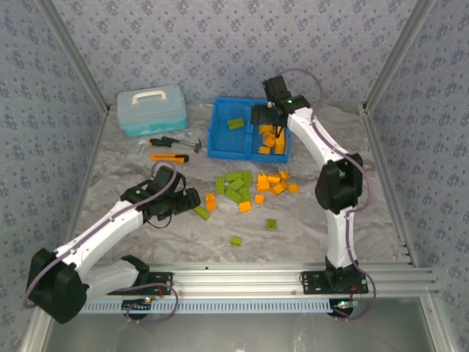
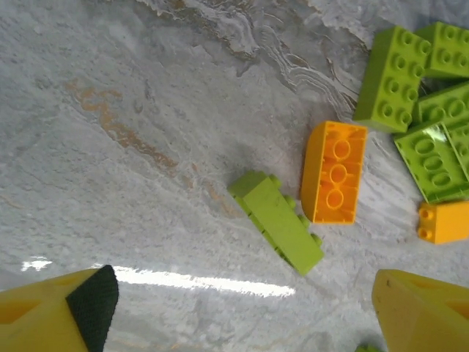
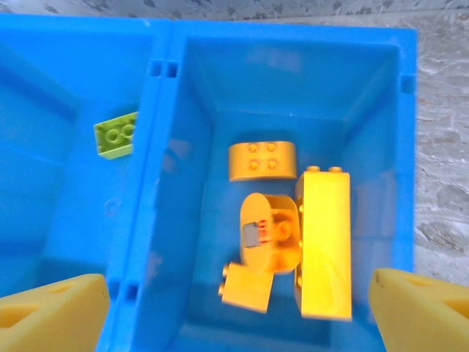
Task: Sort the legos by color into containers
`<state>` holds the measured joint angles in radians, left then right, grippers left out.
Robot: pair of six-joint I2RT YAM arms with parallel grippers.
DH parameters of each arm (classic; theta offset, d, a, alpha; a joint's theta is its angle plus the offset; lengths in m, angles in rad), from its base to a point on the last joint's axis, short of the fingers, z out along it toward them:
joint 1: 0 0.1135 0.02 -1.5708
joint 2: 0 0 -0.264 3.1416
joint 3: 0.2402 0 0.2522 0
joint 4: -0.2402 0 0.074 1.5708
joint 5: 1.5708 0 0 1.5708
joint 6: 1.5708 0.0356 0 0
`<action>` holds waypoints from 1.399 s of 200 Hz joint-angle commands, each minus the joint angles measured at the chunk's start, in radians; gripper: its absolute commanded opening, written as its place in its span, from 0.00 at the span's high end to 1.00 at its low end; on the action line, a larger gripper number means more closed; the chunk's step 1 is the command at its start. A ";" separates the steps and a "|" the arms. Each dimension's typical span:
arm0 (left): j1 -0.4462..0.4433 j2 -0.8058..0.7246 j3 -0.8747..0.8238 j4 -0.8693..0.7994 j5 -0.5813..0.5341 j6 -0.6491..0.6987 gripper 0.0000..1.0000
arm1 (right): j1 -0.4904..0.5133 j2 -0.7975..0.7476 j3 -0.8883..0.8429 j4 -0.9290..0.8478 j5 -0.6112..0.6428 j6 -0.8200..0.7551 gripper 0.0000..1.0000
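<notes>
Blue plastic bin (image 3: 168,44): four orange plastic bricks (image 3: 326,242), one green brick (image 3: 116,135). Left end effector (image 2: 242,301) and right end effector (image 3: 234,301) open. Grey marbled surface (image 1: 308,235), patterned walls (image 1: 220,44).

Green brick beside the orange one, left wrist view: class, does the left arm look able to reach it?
Probably yes: the left gripper hangs open just above the green brick, nothing covers it, though the orange brick lies close alongside.

Grey marbled desk (image 1: 366,213). A blue two-compartment bin (image 1: 227,144) sits at twelve o'clock and a light-blue lidded case (image 1: 152,108) at ten o'clock, with a hand tool (image 1: 176,142) and an orange utility knife (image 1: 169,157) beside the case. Orange and green legos (image 1: 242,187) lie scattered around the centre.
</notes>
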<state>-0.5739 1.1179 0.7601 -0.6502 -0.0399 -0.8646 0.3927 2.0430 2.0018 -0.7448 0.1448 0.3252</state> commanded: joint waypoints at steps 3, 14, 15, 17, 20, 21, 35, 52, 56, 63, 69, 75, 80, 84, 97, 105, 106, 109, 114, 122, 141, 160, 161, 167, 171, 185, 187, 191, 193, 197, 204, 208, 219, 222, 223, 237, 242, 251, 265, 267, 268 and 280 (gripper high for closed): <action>-0.032 0.098 0.028 0.042 -0.072 -0.099 0.14 | 0.046 -0.248 -0.162 0.035 -0.048 0.006 0.01; -0.044 0.154 0.046 0.045 -0.083 -0.120 0.19 | 0.062 -0.336 -0.251 0.053 -0.049 0.011 0.00; -0.046 0.160 0.047 0.046 -0.084 -0.122 0.19 | 0.063 -0.345 -0.258 0.053 -0.049 0.011 0.00; -0.049 0.169 0.050 0.047 -0.086 -0.126 0.20 | 0.066 -0.361 -0.272 0.054 -0.050 0.014 0.00; -0.051 0.182 0.053 0.050 -0.091 -0.132 0.21 | 0.068 -0.382 -0.290 0.054 -0.049 0.021 0.00; -0.052 0.187 0.055 0.050 -0.092 -0.134 0.21 | 0.069 -0.389 -0.298 0.055 -0.050 0.023 0.00; -0.057 0.252 0.067 0.062 -0.104 -0.162 0.26 | 0.075 -0.489 -0.392 0.052 -0.059 0.048 0.00; -0.058 0.319 0.086 0.077 -0.105 -0.188 0.31 | 0.084 -0.592 -0.485 0.043 -0.058 0.066 0.00; -0.058 0.331 0.090 0.086 -0.102 -0.191 0.32 | 0.084 -0.614 -0.506 0.044 -0.056 0.069 0.00; -0.059 0.348 0.095 0.102 -0.099 -0.198 0.33 | 0.088 -0.651 -0.536 0.039 -0.051 0.075 0.00; -0.060 0.360 0.097 0.119 -0.094 -0.205 0.33 | 0.089 -0.678 -0.558 0.037 -0.046 0.077 0.00; -0.062 0.370 0.102 0.135 -0.089 -0.209 0.33 | 0.090 -0.696 -0.574 0.032 -0.045 0.078 0.00; -0.064 0.378 0.104 0.148 -0.084 -0.210 0.33 | 0.092 -0.717 -0.588 0.029 -0.045 0.079 0.00; -0.066 0.384 0.107 0.155 -0.083 -0.211 0.33 | 0.094 -0.729 -0.599 0.024 -0.044 0.079 0.00; -0.071 0.406 0.119 0.163 -0.078 -0.215 0.33 | 0.096 -0.761 -0.624 0.009 -0.036 0.084 0.00; -0.073 0.421 0.123 0.163 -0.074 -0.217 0.34 | 0.096 -0.773 -0.637 0.004 -0.037 0.086 0.00; -0.074 0.422 0.124 0.162 -0.074 -0.218 0.34 | 0.096 -0.774 -0.637 0.004 -0.037 0.087 0.00; -0.075 0.427 0.125 0.161 -0.072 -0.219 0.34 | 0.096 -0.778 -0.640 0.001 -0.037 0.088 0.00; -0.076 0.436 0.126 0.161 -0.069 -0.221 0.36 | 0.096 -0.782 -0.646 -0.001 -0.037 0.089 0.00; -0.079 0.448 0.127 0.162 -0.065 -0.222 0.37 | 0.097 -0.789 -0.654 -0.001 -0.038 0.094 0.00; -0.087 0.467 0.120 0.159 -0.059 -0.230 0.42 | 0.103 -0.794 -0.664 0.001 -0.043 0.107 0.00; -0.099 0.483 0.117 0.142 -0.062 -0.232 0.47 | 0.118 -0.794 -0.664 0.002 -0.038 0.111 0.00; -0.100 0.484 0.117 0.140 -0.062 -0.232 0.47 | 0.119 -0.794 -0.664 0.003 -0.038 0.112 0.00; -0.102 0.488 0.117 0.133 -0.063 -0.233 0.49 | 0.122 -0.795 -0.664 0.005 -0.033 0.112 0.00; -0.104 0.490 0.116 0.130 -0.063 -0.234 0.51 | 0.124 -0.795 -0.663 0.006 -0.033 0.112 0.00; -0.106 0.490 0.106 0.125 -0.057 -0.240 0.57 | 0.130 -0.795 -0.662 0.008 -0.026 0.113 0.00; -0.106 0.490 0.104 0.124 -0.057 -0.242 0.58 | 0.129 -0.794 -0.663 0.008 -0.026 0.112 0.00; -0.106 0.486 0.103 0.123 -0.058 -0.245 0.59 | 0.132 -0.793 -0.661 0.007 -0.027 0.114 0.00; -0.106 0.485 0.101 0.123 -0.057 -0.245 0.60 | 0.133 -0.794 -0.660 0.007 -0.027 0.113 0.00; -0.106 0.480 0.099 0.121 -0.059 -0.246 0.61 | 0.134 -0.793 -0.660 0.008 -0.025 0.114 0.00; -0.105 0.470 0.097 0.115 -0.067 -0.249 0.63 | 0.137 -0.794 -0.658 0.006 -0.022 0.116 0.00; -0.106 0.461 0.099 0.111 -0.071 -0.250 0.65 | 0.138 -0.793 -0.655 0.005 -0.020 0.117 0.00; -0.106 0.435 0.106 0.097 -0.083 -0.245 0.69 | 0.142 -0.794 -0.650 -0.002 -0.019 0.121 0.00; -0.106 0.427 0.111 0.093 -0.085 -0.241 0.69 | 0.144 -0.795 -0.649 -0.005 -0.019 0.121 0.00; -0.105 0.425 0.113 0.092 -0.085 -0.241 0.70 | 0.144 -0.795 -0.649 -0.005 -0.019 0.121 0.00; -0.105 0.384 0.147 0.079 -0.093 -0.212 0.75 | 0.154 -0.799 -0.637 -0.019 -0.019 0.126 0.00; -0.105 0.371 0.168 0.073 -0.095 -0.196 0.77 | 0.159 -0.802 -0.633 -0.025 -0.020 0.130 0.00; -0.106 0.356 0.217 0.066 -0.099 -0.161 0.81 | 0.166 -0.812 -0.632 -0.032 -0.020 0.139 0.00; -0.104 0.359 0.311 0.052 -0.125 -0.094 0.84 | 0.179 -0.834 -0.643 -0.034 -0.027 0.155 0.00; -0.103 0.364 0.328 0.049 -0.131 -0.087 0.84 | 0.181 -0.838 -0.646 -0.034 -0.027 0.158 0.00; -0.103 0.366 0.336 0.046 -0.133 -0.081 0.84 | 0.182 -0.841 -0.648 -0.034 -0.027 0.159 0.00; -0.091 0.410 0.449 0.022 -0.142 -0.024 0.89 | 0.189 -0.861 -0.661 -0.038 -0.029 0.175 0.00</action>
<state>-0.6750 1.5185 1.0153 -0.5850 -0.1337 -1.0039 0.5652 1.2442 1.3434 -0.7467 0.1081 0.4549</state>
